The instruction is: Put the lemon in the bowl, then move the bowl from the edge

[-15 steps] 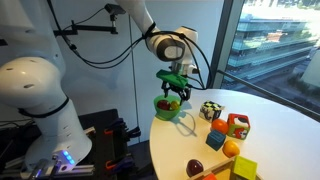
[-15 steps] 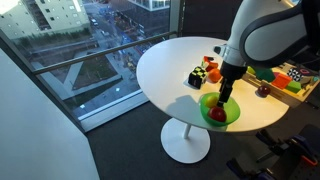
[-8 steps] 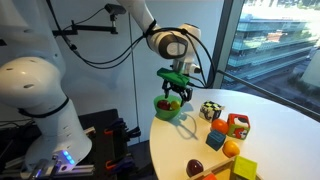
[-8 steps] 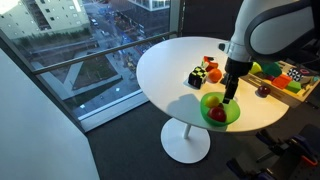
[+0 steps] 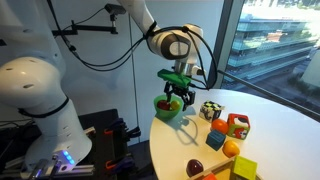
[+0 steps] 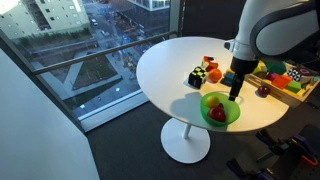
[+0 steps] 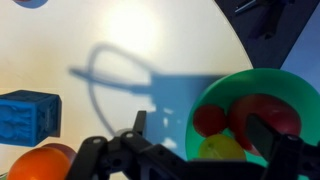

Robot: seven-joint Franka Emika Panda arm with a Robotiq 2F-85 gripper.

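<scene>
At the edge of the table (image 6: 160, 70), lemon (image 7: 223, 150) sits in bowl (image 7: 290, 85). Gripper (image 7: 200, 135) is moving level over the bowl's rim, jaws spread, empty; bowl move remains

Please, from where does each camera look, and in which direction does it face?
Exterior view: beside the robot base, facing the window; shows arm, hand above bowl.
Exterior view: high above the table, looking down toward the window; shows the arm.
Wrist view: looks down past the hand's fingers onto bowl and lemon.
All share the bowl.
</scene>
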